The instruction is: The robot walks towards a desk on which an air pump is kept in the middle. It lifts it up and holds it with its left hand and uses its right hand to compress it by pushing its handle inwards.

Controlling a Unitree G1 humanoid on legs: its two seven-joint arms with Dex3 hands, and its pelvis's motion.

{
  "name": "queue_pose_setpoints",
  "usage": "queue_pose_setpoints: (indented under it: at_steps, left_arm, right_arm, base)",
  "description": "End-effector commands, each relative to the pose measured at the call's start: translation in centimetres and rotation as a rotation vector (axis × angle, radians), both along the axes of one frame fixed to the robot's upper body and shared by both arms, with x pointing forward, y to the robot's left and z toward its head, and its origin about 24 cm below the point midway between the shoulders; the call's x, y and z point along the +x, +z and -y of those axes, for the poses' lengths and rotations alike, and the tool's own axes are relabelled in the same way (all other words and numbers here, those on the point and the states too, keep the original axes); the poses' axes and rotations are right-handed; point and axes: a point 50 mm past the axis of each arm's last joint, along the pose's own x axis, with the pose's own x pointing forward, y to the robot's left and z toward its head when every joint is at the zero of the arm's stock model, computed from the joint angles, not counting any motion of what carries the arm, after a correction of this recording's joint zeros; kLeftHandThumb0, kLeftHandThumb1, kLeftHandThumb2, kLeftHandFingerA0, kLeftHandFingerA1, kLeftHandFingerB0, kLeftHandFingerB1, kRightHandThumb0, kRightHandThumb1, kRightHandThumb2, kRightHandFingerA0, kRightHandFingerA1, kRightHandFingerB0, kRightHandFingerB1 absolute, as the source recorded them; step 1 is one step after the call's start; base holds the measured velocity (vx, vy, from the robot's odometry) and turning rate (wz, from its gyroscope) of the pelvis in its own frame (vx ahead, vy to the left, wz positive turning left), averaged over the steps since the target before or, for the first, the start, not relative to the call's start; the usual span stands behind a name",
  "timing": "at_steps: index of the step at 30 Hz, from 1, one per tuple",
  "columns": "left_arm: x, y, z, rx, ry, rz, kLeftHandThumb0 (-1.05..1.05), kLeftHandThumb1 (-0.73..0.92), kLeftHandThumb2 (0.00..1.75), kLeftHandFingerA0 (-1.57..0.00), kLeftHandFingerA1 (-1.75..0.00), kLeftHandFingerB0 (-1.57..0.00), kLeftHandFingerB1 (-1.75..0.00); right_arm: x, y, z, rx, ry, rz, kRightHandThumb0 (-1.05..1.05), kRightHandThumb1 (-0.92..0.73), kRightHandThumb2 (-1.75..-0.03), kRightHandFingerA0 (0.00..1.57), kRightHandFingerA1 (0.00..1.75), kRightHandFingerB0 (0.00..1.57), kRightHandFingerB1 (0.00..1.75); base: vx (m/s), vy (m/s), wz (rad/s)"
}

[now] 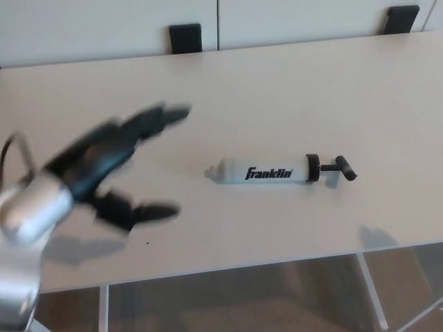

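The air pump lies flat in the middle of the pale desk: a white barrel with black "Franklin" lettering, a black collar, and a black T-handle pointing right. My left hand is blurred with motion at the left, well clear of the pump, open with fingers spread and holding nothing. My right hand does not show.
Two black brackets sit at the desk's far edge against a light wall. The desk's front edge runs along the bottom, with a grey floor and a white desk leg below it.
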Motion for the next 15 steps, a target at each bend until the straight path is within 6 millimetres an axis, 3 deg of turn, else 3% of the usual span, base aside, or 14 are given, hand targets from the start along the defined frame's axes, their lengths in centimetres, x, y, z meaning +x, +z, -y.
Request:
queue_pose_setpoints:
  at_steps: [1,3,4,8,9,10,11,12,13,15]
  left_arm:
    - [-22.9,3.7,-8.9,-0.426,-0.231,-0.176,-0.34,0.24,0.85,-0.01,-0.5,0.0,-0.46]
    - [-23.0,3.6,-9.0,-0.431,-0.238,-0.192,-0.34,0.24,0.85,-0.01,-0.5,0.0,-0.46]
    - [-23.1,3.5,-9.2,-0.435,-0.245,-0.214,-0.7,0.42,0.74,-0.1,-0.37,-0.15,-0.37]
    - [-23.6,3.5,-9.5,-0.437,-0.275,-0.273,-0.71,0.42,0.76,-0.1,-0.37,-0.18,-0.39]
    - [-23.9,3.6,-9.7,-0.424,-0.288,-0.303,-0.74,0.42,0.78,-0.1,-0.38,-0.22,-0.4]
    - [-24.1,3.6,-9.7,-0.415,-0.297,-0.323,-0.74,0.42,0.78,-0.1,-0.38,-0.22,-0.4]
    - [-24.3,3.6,-9.9,-0.407,-0.305,-0.342,-0.72,0.41,0.77,-0.11,-0.39,-0.24,-0.4]
    - [-24.4,3.6,-9.9,-0.403,-0.31,-0.354,-0.72,0.41,0.77,-0.11,-0.39,-0.24,-0.4]
    - [-24.7,3.8,-10.3,-0.404,-0.321,-0.379,-0.77,0.44,0.81,-0.13,-0.4,-0.31,-0.43]
    - [-24.8,3.9,-10.5,-0.406,-0.328,-0.395,-0.77,0.44,0.81,-0.13,-0.4,-0.31,-0.43]
  right_arm:
    - [-10.8,1.8,2.7,-0.137,0.133,0.081,-0.91,-0.78,-1.11,0.27,0.5,0.11,0.43]
    - [-10.9,1.3,2.6,-0.117,0.13,0.057,-0.91,-0.78,-1.11,0.27,0.5,0.11,0.43]
    - [-11.1,0.9,2.5,-0.102,0.129,0.029,-0.92,-0.77,-1.1,0.25,0.5,0.1,0.42]
    - [-11.5,-0.4,2.4,-0.082,0.12,-0.033,-0.91,-0.77,-1.11,0.25,0.5,0.11,0.42]
    - [-11.7,-0.9,2.4,-0.071,0.111,-0.062,-0.88,-0.92,-0.69,0.34,0.41,0.19,0.3]
    - [-11.9,-1.2,2.4,-0.062,0.105,-0.081,-0.88,-0.92,-0.69,0.34,0.41,0.19,0.3]
    - [-12.0,-1.4,2.5,-0.058,0.102,-0.097,-0.88,-0.75,-1.1,0.28,0.52,0.13,0.44]
    - [-12.1,-1.6,2.5,-0.056,0.1,-0.106,-0.88,-0.75,-1.1,0.28,0.52,0.13,0.44]
    - [-12.2,-1.9,2.7,-0.052,0.095,-0.12,-0.87,-0.92,-0.68,0.34,0.42,0.19,0.31]
    - [-12.2,-2.1,2.9,-0.049,0.092,-0.129,-0.87,-0.92,-0.68,0.34,0.42,0.19,0.31]
  base:
    - [0.0,0.0,0.0]
    - [0.0,0.0,0.0]
    - [0.0,0.0,0.0]
    - [0.0,0.0,0.0]
    - [0.0,0.0,0.0]
    - [0.0,0.0,0.0]
    - [0.0,0.0,0.0]
    - [0.0,0.0,0.0]
    - [0.0,0.0,0.0]
    - [0.0,0.0,0.0]
